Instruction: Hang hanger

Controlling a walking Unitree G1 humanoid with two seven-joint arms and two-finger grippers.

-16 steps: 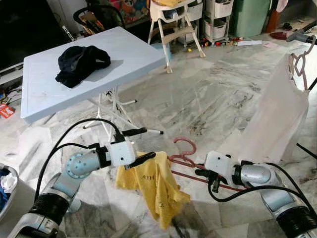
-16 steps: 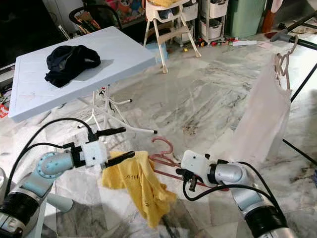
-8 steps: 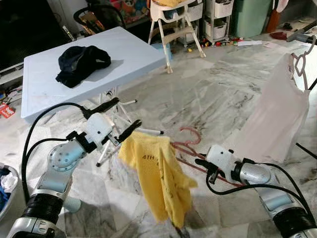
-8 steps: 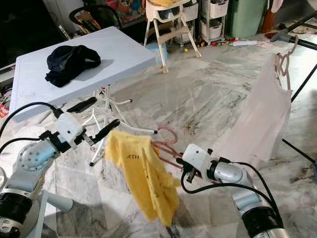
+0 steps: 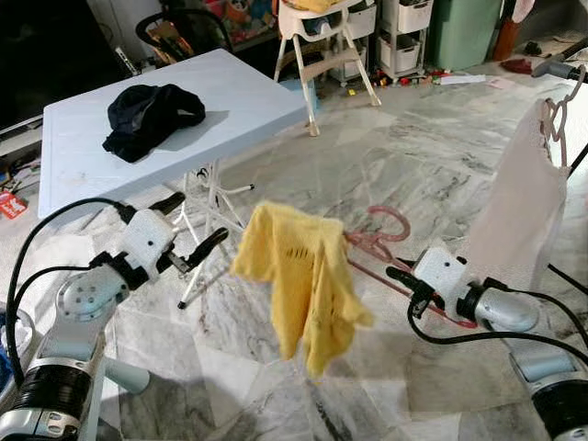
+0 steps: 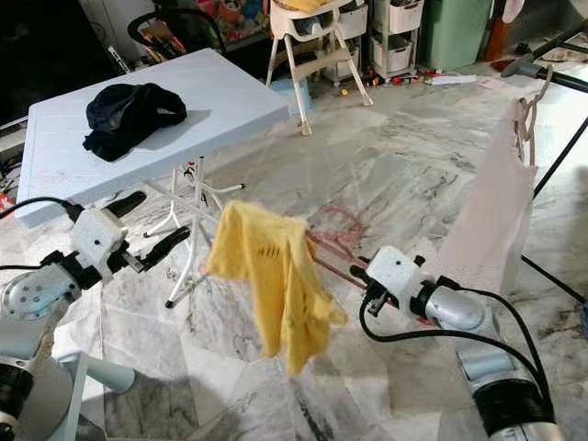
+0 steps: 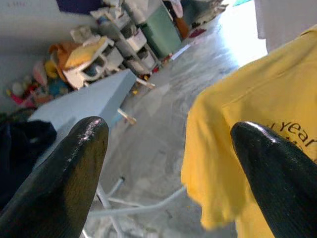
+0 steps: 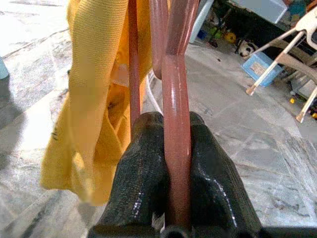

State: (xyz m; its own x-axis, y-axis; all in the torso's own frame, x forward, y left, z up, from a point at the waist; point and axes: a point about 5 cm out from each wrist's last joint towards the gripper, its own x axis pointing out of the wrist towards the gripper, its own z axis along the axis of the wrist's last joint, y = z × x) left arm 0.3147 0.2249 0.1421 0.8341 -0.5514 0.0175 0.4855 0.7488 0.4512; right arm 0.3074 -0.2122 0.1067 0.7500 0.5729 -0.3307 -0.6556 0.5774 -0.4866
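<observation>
A pink-red hanger carries a yellow T-shirt and hangs in the air above the marble floor. My right gripper is shut on the hanger's upper sloping bar; in the right wrist view the bar runs between the two fingers, with the shirt draped beyond. My left gripper stands open to the left of the shirt and apart from it. The left wrist view has the shirt just past the spread fingers.
A white garment hangs on a pale hanger from a dark rack bar at the right. A light-blue folding table with a black garment stands behind the left arm. A high chair and storage boxes line the back.
The right gripper has raised the hanger and shirt up and to the right. The left gripper has drawn back to the left, away from the shirt it was touching.
</observation>
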